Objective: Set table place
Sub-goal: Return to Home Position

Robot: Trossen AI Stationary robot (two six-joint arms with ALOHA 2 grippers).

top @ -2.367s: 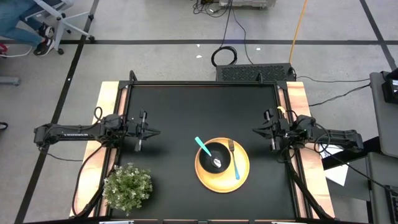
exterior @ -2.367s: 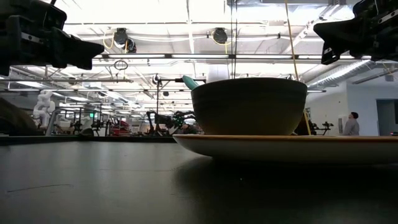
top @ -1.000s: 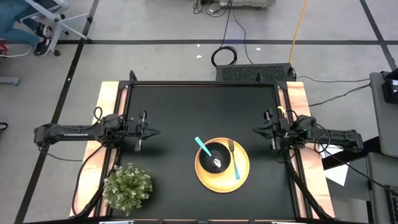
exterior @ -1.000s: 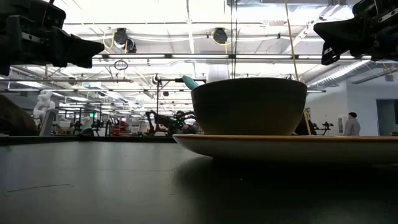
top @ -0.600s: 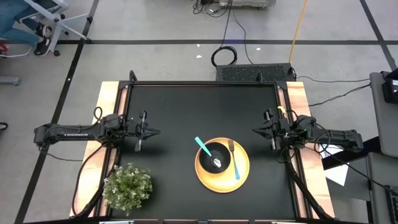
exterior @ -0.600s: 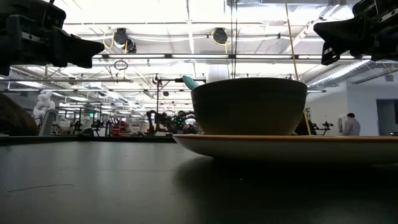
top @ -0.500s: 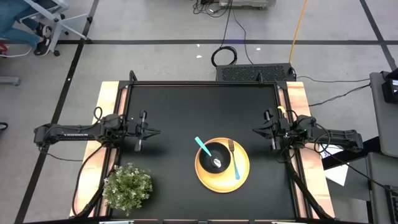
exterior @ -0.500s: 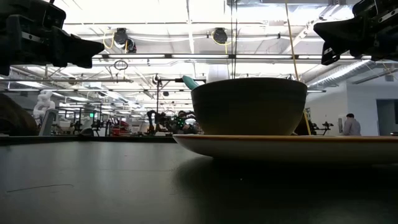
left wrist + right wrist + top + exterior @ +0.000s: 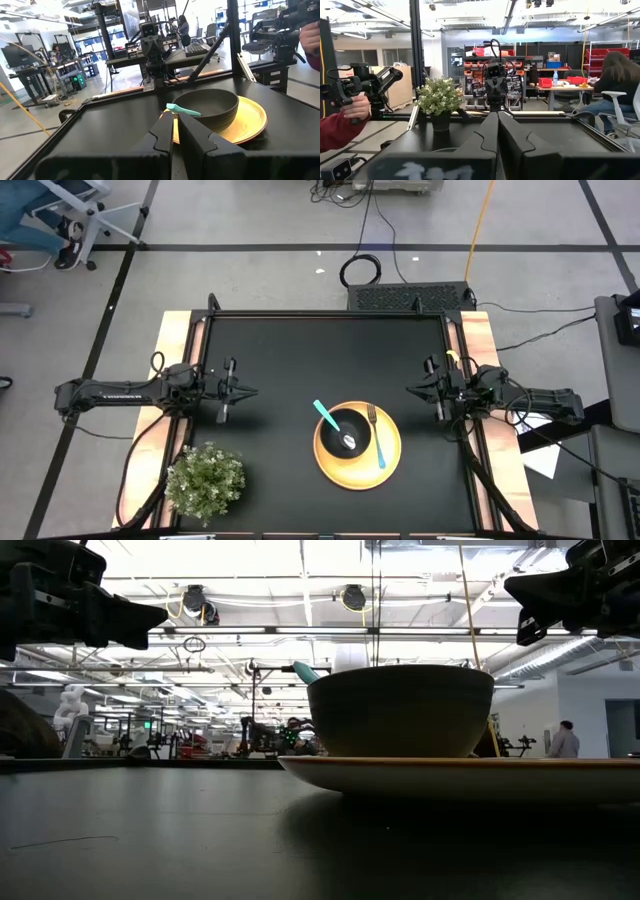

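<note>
High view first: the table [image 9: 300, 350] is laid. The yellow plate [image 9: 396, 444] sits toward the near right of the black top. The black bowl [image 9: 340, 426] is on it, set toward the plate's left side. The spoon [image 9: 326, 416] lies in the bowl, its teal handle leaning out over the rim toward the far left. Its metal end looks to rest on the bowl's floor, though dark on dark makes that hard to swear to. The fork [image 9: 376, 438] lies on the plate just right of the bowl, tines pointing away, teal handle toward the near edge.

Both arms are out wide! The left gripper [image 9: 252, 392] hangs over the table's left side, pointing inward and well apart from the plate. The left wrist view shows its fingers [image 9: 197, 137] pressed together with nothing between them. The right gripper [image 9: 410, 389] hangs by the right edge, near the plate's far right but clear of it. Its fingers [image 9: 515, 137] are closed up too, and empty.

Low view: the bowl [image 9: 400, 710] stands upright on the plate [image 9: 460, 775], and the spoon's handle tip [image 9: 305, 672] pokes up past the rim.

The potted plant [image 9: 205, 478] stands at the near left corner. In the right wrist view a person's hand [image 9: 357, 107] in a red sleeve holds the handle of another black robot arm beside the table.
</note>
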